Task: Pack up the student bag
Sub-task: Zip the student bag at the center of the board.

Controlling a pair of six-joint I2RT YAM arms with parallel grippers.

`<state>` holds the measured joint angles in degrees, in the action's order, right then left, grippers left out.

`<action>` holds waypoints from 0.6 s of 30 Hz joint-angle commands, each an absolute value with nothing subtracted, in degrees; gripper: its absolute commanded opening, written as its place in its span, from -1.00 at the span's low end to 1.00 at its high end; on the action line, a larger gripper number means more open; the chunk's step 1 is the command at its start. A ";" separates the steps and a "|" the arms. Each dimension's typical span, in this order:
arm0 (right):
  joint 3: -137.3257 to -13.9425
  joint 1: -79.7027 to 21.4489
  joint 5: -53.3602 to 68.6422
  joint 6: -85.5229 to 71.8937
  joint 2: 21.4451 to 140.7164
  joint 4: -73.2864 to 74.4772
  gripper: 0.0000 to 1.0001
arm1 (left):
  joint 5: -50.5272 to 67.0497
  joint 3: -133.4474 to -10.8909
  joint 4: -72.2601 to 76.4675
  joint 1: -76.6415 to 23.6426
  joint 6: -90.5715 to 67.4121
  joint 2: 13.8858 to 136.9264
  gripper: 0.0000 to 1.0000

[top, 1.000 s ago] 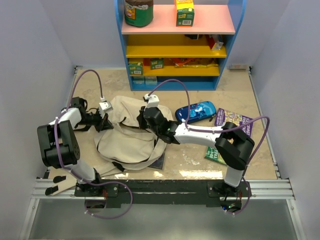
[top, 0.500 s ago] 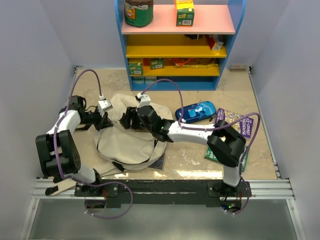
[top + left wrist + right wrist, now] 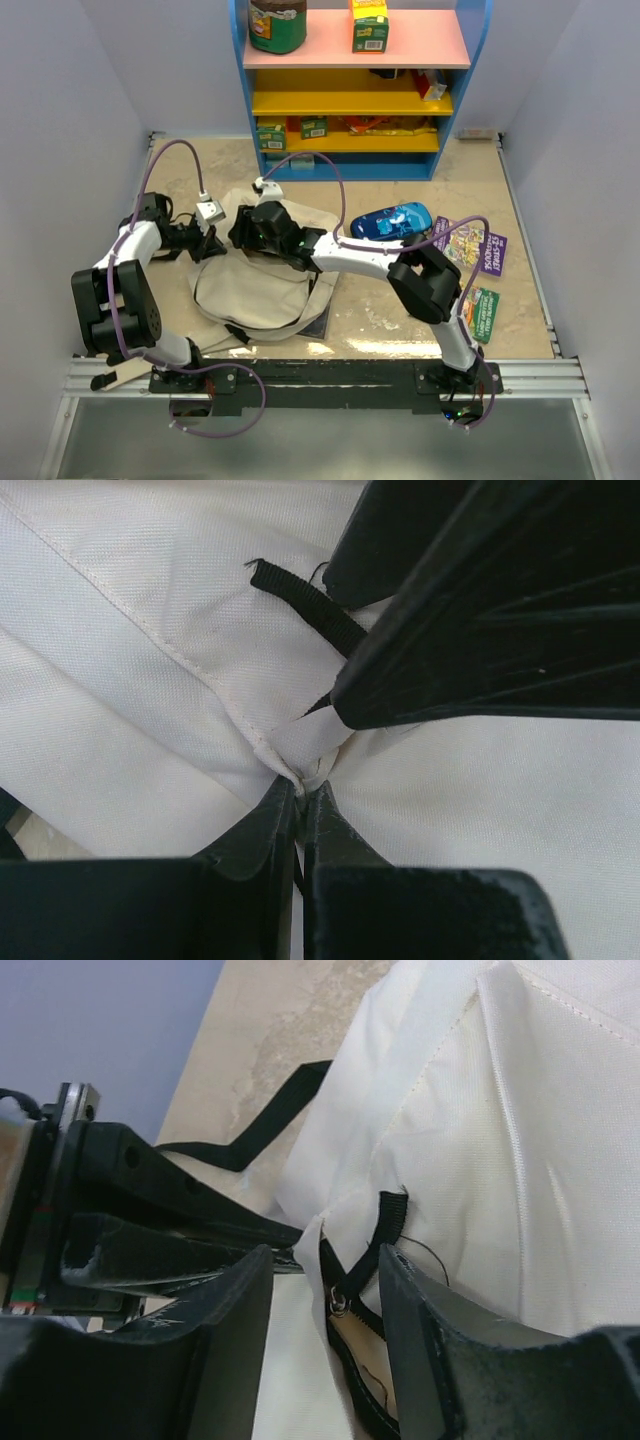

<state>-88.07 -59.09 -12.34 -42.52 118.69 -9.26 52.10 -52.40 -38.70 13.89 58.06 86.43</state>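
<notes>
So the student bag (image 3: 250, 290) is lying flat on the tabletop (image 3: 385, 312), left of the middle and between the two arms, cream canvas all slumped and wrinkly with black straps poking out at the edges. Both arms are working the same spot, its upper left corner. The left pincer (image 3: 303, 788) is squeezed right down on a little bunched-up fold of the cream fabric; in its wrist view the two tips meet with just cloth pinched between them, and a stubby black webbing end (image 3: 300, 598) lies on the canvas just above. The right arm reaches all the way across the bag to get there. The right pincer (image 3: 325, 1260) has its jaws apart, about mid-width, not gripping anything as far as I can see. A black zipper loop (image 3: 388, 1222) sits in the gap between its fingers, at a slit in the fabric where it looks darker inside. The left pincer's dark body is just beside it, nearly touching, and a black strap (image 3: 265, 1125) trails off the bag onto the marble behind. Off to the right, clear of the bag, there's a blue pencil case (image 3: 392, 221), then a purple book (image 3: 475, 245) and a green one (image 3: 482, 312) nearer the right arm's base. At the far wall stands a blue shelf unit (image 3: 340, 100) with groceries on it.
</notes>
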 commanded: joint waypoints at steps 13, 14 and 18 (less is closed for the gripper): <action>-97.73 -59.24 -18.19 -42.63 123.57 -0.18 -0.17 | 57.83 -51.59 -39.99 13.62 60.73 82.62 -1.00; -98.00 -59.33 -18.11 -42.63 123.84 -0.26 -0.21 | 57.83 -51.50 -39.99 13.71 60.91 82.53 -1.00; -99.31 -59.24 -17.93 -42.63 124.98 -0.18 -0.46 | 57.57 -51.07 -40.43 13.62 61.43 82.00 -1.00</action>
<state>-95.92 -59.13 -16.84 -42.46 124.60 -0.56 52.49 -51.62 -39.29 13.87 59.40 84.49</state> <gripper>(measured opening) 0.329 0.055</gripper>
